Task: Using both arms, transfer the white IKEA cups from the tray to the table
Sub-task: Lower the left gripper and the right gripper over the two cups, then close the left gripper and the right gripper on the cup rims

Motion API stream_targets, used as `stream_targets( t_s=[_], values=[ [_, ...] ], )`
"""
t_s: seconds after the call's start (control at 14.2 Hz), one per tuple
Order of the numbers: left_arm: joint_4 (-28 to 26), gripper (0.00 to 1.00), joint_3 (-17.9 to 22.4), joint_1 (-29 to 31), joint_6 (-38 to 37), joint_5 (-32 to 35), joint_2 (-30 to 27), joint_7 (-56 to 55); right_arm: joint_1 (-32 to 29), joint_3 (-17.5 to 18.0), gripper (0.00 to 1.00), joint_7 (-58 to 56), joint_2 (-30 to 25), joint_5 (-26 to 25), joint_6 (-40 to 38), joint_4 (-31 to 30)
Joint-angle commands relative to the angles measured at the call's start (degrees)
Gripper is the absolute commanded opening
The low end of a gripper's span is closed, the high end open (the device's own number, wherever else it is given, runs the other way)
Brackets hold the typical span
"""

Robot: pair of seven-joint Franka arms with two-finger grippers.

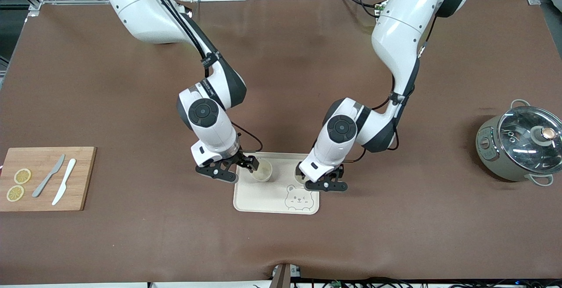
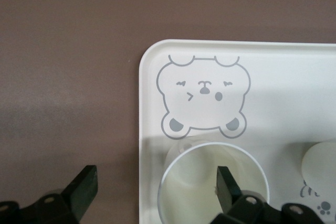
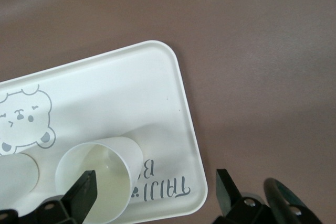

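Observation:
Two white IKEA cups stand upright side by side on the cream bear-printed tray (image 1: 263, 196). My right gripper (image 1: 234, 169) is open low over the tray's edge toward the right arm's end. One of its fingers (image 3: 84, 190) is over the mouth of the cup (image 1: 263, 171) (image 3: 100, 179), and the other is outside the tray. My left gripper (image 1: 323, 182) is open too. It straddles the wall of the second cup (image 1: 298, 174) (image 2: 210, 184), with one finger (image 2: 227, 184) over the cup's mouth and the other over the brown table. Neither cup is gripped.
A wooden cutting board (image 1: 46, 178) with two lemon slices, a grey knife and a white knife lies at the right arm's end. A grey pot with a glass lid (image 1: 520, 145) stands at the left arm's end. Brown mat covers the table.

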Motion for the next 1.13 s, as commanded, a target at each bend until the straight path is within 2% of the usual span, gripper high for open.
stream_targets(
  t_s=[0.0,0.14,0.21,0.28,0.35,0.42,0.49,1.06],
  values=[
    [1.30,1.00,0.38,-0.25,1.47,0.68,1.53,-1.00,0.86,-0.65,1.00,1.48,1.81,-0.84,0.89,2.06],
    [1.21,1.00,0.38,-0.25,1.65,0.69,1.62,-1.00,1.03,-0.65,1.00,1.48,2.69,-0.84,1.86,2.06],
    [1.21,0.96,0.38,-0.25,1.65,0.60,1.53,-1.70,1.03,-0.65,1.00,1.48,3.04,-0.92,2.47,2.06],
    [1.04,0.53,0.38,-0.51,1.57,0.60,1.36,-4.32,1.29,-0.65,1.00,1.48,3.39,-0.92,2.74,2.06],
    [1.04,0.38,0.30,-0.51,1.56,0.60,1.53,-7.82,1.64,-0.65,1.00,1.48,3.83,-1.01,3.09,2.06],
    [1.04,0.03,0.21,-1.03,1.56,0.60,1.27,-12.64,1.73,-0.65,1.00,1.57,4.18,-1.01,3.96,2.06],
    [1.04,0.00,0.56,-1.73,1.39,1.64,1.18,-15.39,1.73,-0.65,1.00,1.92,4.62,-1.01,4.58,2.06],
    [0.95,0.00,0.38,-1.30,1.39,2.53,1.01,-11.90,2.53,-0.73,1.00,2.18,7.87,-1.19,8.80,2.06]
  ],
)
